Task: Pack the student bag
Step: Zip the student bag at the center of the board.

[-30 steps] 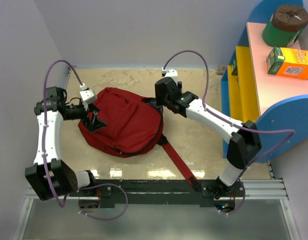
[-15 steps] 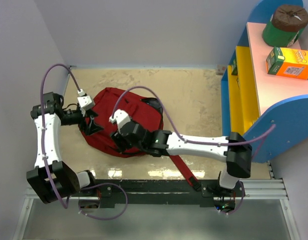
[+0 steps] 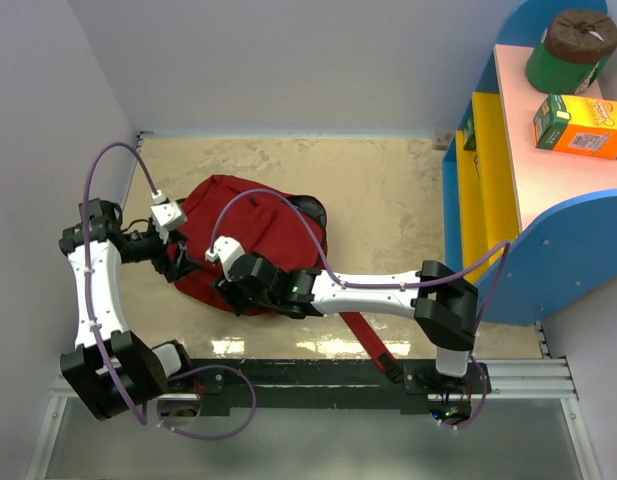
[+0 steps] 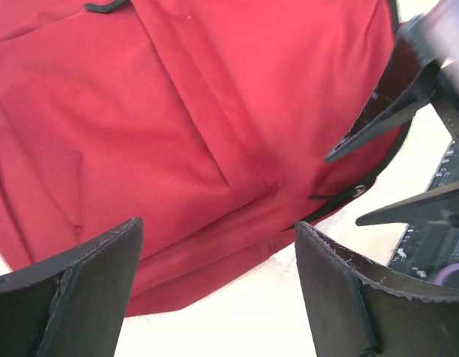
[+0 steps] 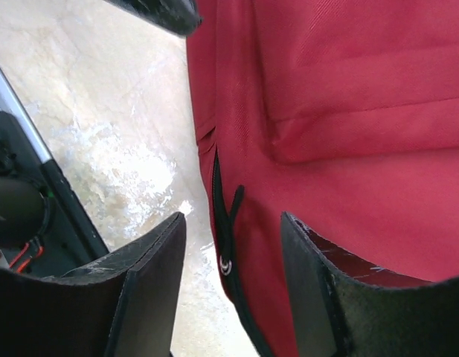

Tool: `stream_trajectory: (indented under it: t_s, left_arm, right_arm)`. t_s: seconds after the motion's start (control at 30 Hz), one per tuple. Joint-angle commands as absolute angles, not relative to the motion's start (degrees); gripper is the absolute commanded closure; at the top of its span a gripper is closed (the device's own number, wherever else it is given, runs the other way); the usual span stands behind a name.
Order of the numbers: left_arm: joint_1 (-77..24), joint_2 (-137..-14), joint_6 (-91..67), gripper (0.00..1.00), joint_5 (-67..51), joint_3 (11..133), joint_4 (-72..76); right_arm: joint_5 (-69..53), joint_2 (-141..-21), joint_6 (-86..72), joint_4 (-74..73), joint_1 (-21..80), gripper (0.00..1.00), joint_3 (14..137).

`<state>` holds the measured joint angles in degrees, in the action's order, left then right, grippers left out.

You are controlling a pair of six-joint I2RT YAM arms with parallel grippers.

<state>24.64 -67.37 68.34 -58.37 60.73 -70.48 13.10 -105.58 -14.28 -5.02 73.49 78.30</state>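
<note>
The student bag, a rounded dark-red backpack, lies zipped shut on the beige table, one red strap trailing toward the near edge. My left gripper is open at the bag's left edge; in the left wrist view the bag fills the frame between the open fingers. My right gripper is open over the bag's near-left edge. In the right wrist view the black zipper with its pull and metal ring runs between the open fingers.
A blue, yellow and pink shelf stands at the right with an orange box and a green can on top. The black rail runs along the near edge. Walls close the left and back.
My right arm has swung from the bag's far right across to its near-left edge. My left gripper has drawn back slightly left and down along the bag's left side.
</note>
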Motion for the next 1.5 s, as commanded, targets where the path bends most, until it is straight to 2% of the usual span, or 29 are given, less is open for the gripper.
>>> stream_trajectory:
  t_s: [0.0, 0.13, 0.33, 0.47, 0.5, 0.73, 0.87, 1.1, 1.3, 1.47]
  left_arm:
    - [24.96, -62.68, 64.69, 0.14, -57.13, 58.46, -64.34]
    - [25.05, -61.61, 63.28, 0.14, -56.86, 56.52, -62.93]
    - [24.96, -62.67, 67.76, 0.14, -57.48, 55.9, -65.83]
    - [25.05, -62.32, 71.27, 0.14, -56.78, 53.36, -66.27]
    - [24.96, -62.14, 72.24, 0.14, -56.43, 52.74, -66.18]
    - [24.17, -63.01, 88.14, 0.15, -57.74, 49.57, -71.71]
    - [20.49, -63.9, 90.7, 0.15, -57.31, 47.38, -71.81]
    - [9.85, -59.77, 78.15, 0.15, -55.45, 43.07, -58.2]
    - [3.26, -61.35, 75.94, 0.16, -55.37, 41.66, -54.06]
    - [-2.88, -59.86, 70.85, 0.2, -52.74, 37.89, -45.01]
  right_arm:
    - [11.87, -107.48, -13.8, -2.81, 73.48, 0.46, 80.24]
    - [12.57, -109.42, -13.71, -2.99, 73.56, 0.5, 81.03]
    - [14.14, -110.22, -13.88, -3.52, 73.48, 0.62, 82.35]
    - [14.76, -109.6, -14.5, -3.96, 73.48, 0.89, 82.09]
    - [14.77, -109.25, -14.68, -3.69, 73.48, 0.91, 81.48]
    - [15.12, -106.17, -16.78, -3.16, 73.39, 0.93, 78.4]
    - [16.0, -104.16, -18.01, -2.73, 73.48, 1.0, 76.56]
    - [17.75, -100.37, -21.18, -0.26, 73.39, 1.0, 71.46]
    - [19.69, -97.48, -26.01, 3.07, 73.56, 1.0, 67.16]
    - [21.18, -93.97, -29.44, 4.3, 73.56, 1.0, 65.74]
